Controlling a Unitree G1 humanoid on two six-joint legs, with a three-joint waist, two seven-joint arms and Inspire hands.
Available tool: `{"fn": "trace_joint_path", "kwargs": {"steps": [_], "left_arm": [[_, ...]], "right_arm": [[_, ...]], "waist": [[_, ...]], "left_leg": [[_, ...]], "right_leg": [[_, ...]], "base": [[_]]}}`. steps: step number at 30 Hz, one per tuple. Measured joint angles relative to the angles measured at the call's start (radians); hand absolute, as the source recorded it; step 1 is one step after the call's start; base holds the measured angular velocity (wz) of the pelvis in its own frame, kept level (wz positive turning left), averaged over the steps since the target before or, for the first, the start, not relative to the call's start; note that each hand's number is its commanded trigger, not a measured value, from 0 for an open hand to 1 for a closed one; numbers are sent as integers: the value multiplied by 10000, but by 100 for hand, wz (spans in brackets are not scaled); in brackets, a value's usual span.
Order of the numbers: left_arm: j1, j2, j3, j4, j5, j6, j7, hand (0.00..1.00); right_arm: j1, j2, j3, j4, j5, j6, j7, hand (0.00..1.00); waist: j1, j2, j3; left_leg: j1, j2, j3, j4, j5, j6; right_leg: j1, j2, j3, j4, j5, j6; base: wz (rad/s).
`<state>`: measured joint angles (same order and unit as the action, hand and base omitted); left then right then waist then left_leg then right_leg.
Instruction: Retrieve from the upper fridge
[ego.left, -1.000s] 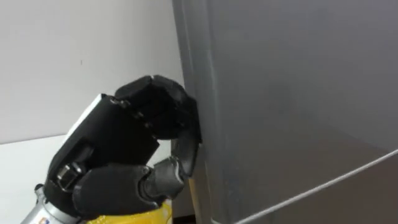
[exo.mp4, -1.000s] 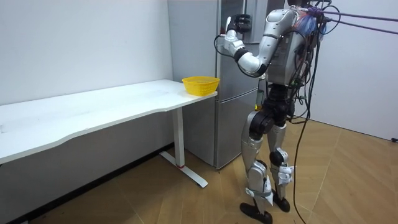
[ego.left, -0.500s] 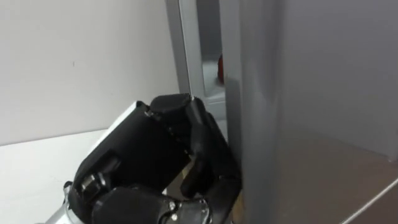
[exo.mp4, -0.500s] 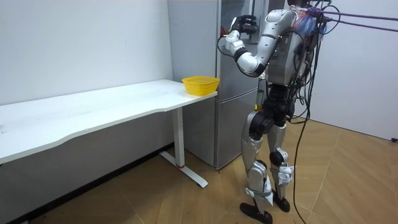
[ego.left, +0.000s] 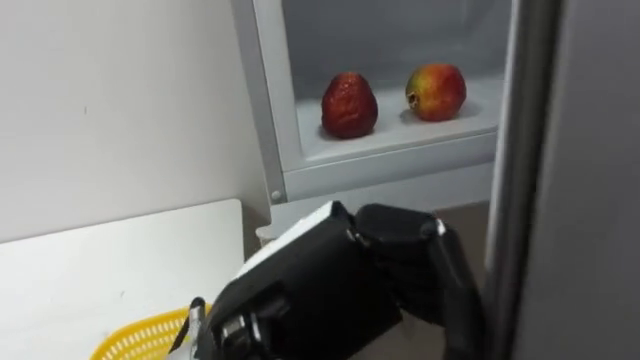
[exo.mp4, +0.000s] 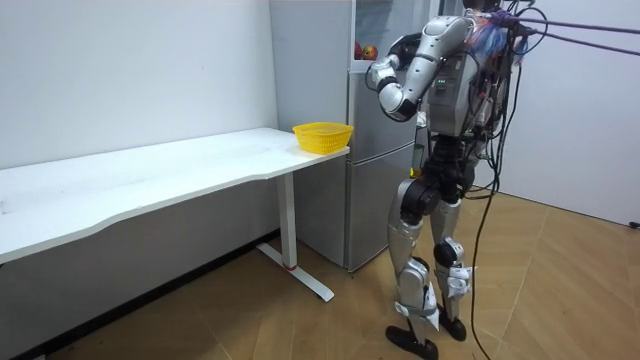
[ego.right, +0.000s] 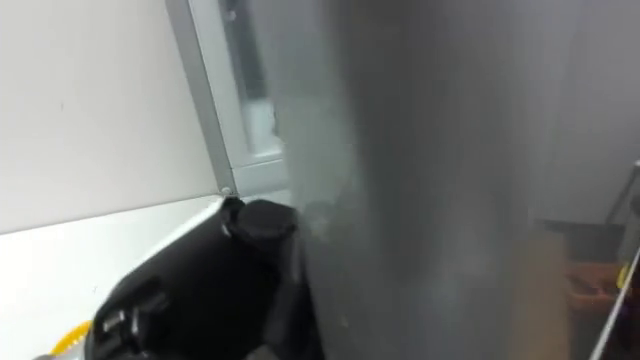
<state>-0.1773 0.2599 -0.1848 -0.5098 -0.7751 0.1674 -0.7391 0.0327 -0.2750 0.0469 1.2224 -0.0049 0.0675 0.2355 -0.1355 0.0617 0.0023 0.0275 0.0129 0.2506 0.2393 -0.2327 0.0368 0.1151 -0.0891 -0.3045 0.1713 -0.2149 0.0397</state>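
The left hand (ego.left: 345, 290) is low down by the edge of the fridge door (ego.left: 585, 190). Its arm is bent up at the elbow. Its fingers (ego.left: 435, 270) are curled round the door's edge. The door is open.

Inside, on the white top shelf (ego.left: 400, 138), sit a dark red fruit (ego.left: 349, 104) and a red and yellow fruit (ego.left: 436, 91). They are side by side but not touching.

In the right eye view the grey door covers the shelf. In the room view the robot stands at the fridge (exo.mp4: 310, 80), next to a yellow basket (exo.mp4: 322, 136) on a white table (exo.mp4: 150, 175).
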Motion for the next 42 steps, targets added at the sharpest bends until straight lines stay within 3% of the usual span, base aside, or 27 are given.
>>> {"fn": "trace_joint_path", "kwargs": {"steps": [7,13,26,31,42], "left_arm": [[-834,-23,-1153,-13,-6,62,-216,0],[-1223,-59,-1816,-9,-1,72,-405,0],[-1517,-238,-2174,128,8,74,-349,0],[-1868,-497,-2508,384,9,66,-179,0],[-2367,-852,-3278,432,12,30,540,0]], "right_arm": [[-4,-53,321,-64,-505,293,-25,0],[54,-46,712,27,-1638,588,0,0],[76,-43,1183,652,-2411,865,228,0],[47,-35,1398,658,-2406,873,401,0],[-251,-10,1491,739,-2406,867,359,0]], "waist": [[-123,-73,33],[-279,-39,12],[-457,98,-4],[-501,110,0],[-861,73,84]], "left_leg": [[-212,25,229,20,-1,0],[-215,36,247,29,-1,0],[-81,102,249,136,-5,2],[-65,107,283,154,-5,2],[-88,104,355,120,-3,0]], "right_leg": [[-316,24,198,71,15,-7],[-407,39,356,174,16,-8],[-282,37,350,152,27,-37],[-278,61,440,171,30,-42],[-326,58,533,138,36,-49]], "base": [[-7],[-8],[0],[-2],[-2]]}}
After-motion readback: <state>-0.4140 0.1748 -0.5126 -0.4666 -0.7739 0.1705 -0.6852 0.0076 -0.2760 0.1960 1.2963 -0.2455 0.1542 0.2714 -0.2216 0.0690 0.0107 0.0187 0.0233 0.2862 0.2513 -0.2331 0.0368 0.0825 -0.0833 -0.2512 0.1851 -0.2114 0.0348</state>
